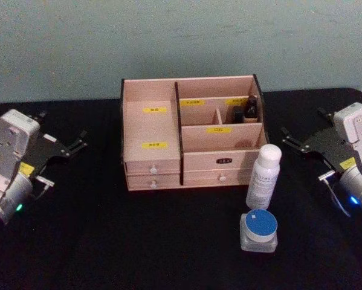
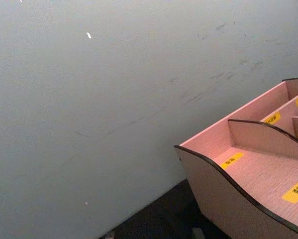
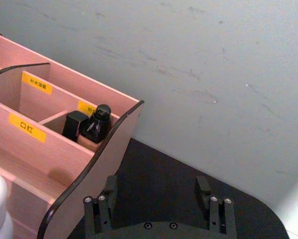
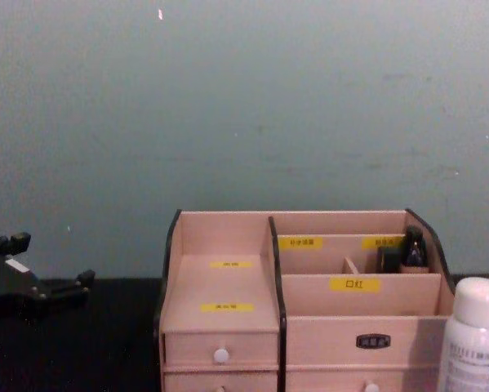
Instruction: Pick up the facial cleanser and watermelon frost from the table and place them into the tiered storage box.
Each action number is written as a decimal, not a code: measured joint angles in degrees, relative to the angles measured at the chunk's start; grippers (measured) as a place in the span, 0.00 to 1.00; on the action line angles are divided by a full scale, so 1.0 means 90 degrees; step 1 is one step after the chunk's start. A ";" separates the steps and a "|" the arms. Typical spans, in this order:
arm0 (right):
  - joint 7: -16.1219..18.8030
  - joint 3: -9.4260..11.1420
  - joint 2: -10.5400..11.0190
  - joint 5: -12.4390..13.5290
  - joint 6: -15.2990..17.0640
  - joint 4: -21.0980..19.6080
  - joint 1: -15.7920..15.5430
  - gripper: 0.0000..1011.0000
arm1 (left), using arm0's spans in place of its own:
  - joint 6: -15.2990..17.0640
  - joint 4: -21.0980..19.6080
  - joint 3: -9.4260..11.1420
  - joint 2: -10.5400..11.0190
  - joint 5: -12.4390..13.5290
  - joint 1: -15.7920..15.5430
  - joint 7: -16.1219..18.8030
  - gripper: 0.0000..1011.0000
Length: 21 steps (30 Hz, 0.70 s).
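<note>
In the head view you see the box (image 1: 150, 130) at mid-table on the black table (image 1: 108, 241). The bottle (image 1: 263, 176) stands upright just before the box's right front corner; the jar (image 1: 258, 231) sits just in front of the bottle, blue lid up. The left gripper (image 1: 81, 139) hangs left of the box with its 2 fingers spread and holding nothing; the right gripper (image 1: 291, 140) hangs right of the bottle, apart from it.

In the left wrist view you get the box's left side (image 2: 223, 199) against the wall (image 2: 114, 99).

In the right wrist view the right gripper (image 3: 156, 188) has its jaws apart and empty; a dark vial (image 3: 96, 124) stands in the box's back right compartment.

In the chest view the bottle (image 4: 473, 343) stands at the box's right front; the left gripper (image 4: 44, 273) is at the left edge.
</note>
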 joint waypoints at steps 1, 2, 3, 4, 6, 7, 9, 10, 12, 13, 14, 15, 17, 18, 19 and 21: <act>0.0000 0.0000 0.0000 0.0000 0.0000 0.0000 0.0000 0.99 | 0.0000 0.0000 0.0000 0.0000 0.0000 0.0000 0.0000 0.99; 0.0000 0.0000 0.0000 0.0000 0.0000 0.0000 0.0000 0.99 | 0.0000 0.0000 0.0000 0.0000 0.0000 0.0000 0.0000 0.99; 0.0000 0.0000 0.0000 0.0000 0.0000 0.0000 0.0000 0.99 | 0.0000 0.0000 0.0000 0.0000 0.0000 0.0000 0.0000 0.99; 0.0000 0.0000 0.0000 0.0000 0.0000 0.0000 0.0000 0.99 | 0.0000 0.0000 0.0000 0.0000 0.0000 0.0000 0.0000 0.99; 0.0000 0.0000 0.0000 0.0000 0.0000 0.0000 0.0000 0.99 | 0.0000 0.0000 0.0000 0.0000 0.0000 0.0000 0.0000 0.99; 0.0000 0.0000 0.0000 0.0000 0.0000 0.0000 -0.0001 0.99 | 0.0000 0.0000 0.0000 0.0000 0.0000 0.0000 0.0000 0.99; 0.0000 0.0000 0.0000 0.0000 0.0000 0.0000 0.0000 0.99 | 0.0000 0.0000 0.0000 0.0000 0.0000 0.0000 0.0000 0.99; 0.0000 0.0000 0.0000 0.0000 0.0000 0.0000 0.0000 0.99 | 0.0000 0.0000 0.0000 0.0000 0.0000 0.0000 0.0000 0.99; 0.0000 0.0000 0.0000 0.0000 0.0000 0.0000 0.0000 0.99 | 0.0000 0.0000 0.0000 0.0000 0.0000 0.0000 0.0000 0.99; 0.0000 0.0000 0.0000 0.0000 0.0000 0.0000 0.0000 0.99 | 0.0000 0.0000 0.0000 0.0000 0.0000 0.0000 0.0000 0.99; 0.0000 0.0000 0.0000 0.0000 0.0000 0.0000 0.0000 0.99 | 0.0000 0.0000 0.0000 0.0000 0.0000 0.0000 0.0000 0.99; 0.0000 0.0000 0.0000 0.0000 0.0000 0.0000 0.0000 0.99 | 0.0000 0.0000 0.0000 0.0000 0.0000 0.0000 0.0000 0.99; 0.0000 0.0000 0.0000 0.0000 0.0000 0.0000 0.0000 0.99 | 0.0000 0.0000 0.0000 0.0000 0.0000 0.0000 0.0000 0.99; 0.0000 0.0000 0.0000 0.0000 0.0000 0.0000 0.0000 0.99 | 0.0000 0.0000 0.0000 0.0000 0.0000 0.0000 0.0000 0.99; 0.0000 0.0000 0.0000 0.0000 0.0000 0.0000 0.0000 0.99 | 0.0000 0.0000 0.0000 0.0000 0.0000 0.0000 0.0000 0.99; 0.0000 0.0000 0.0000 0.0000 0.0000 0.0000 0.0000 0.99 | 0.0000 0.0000 0.0000 0.0000 0.0000 0.0000 0.0000 0.99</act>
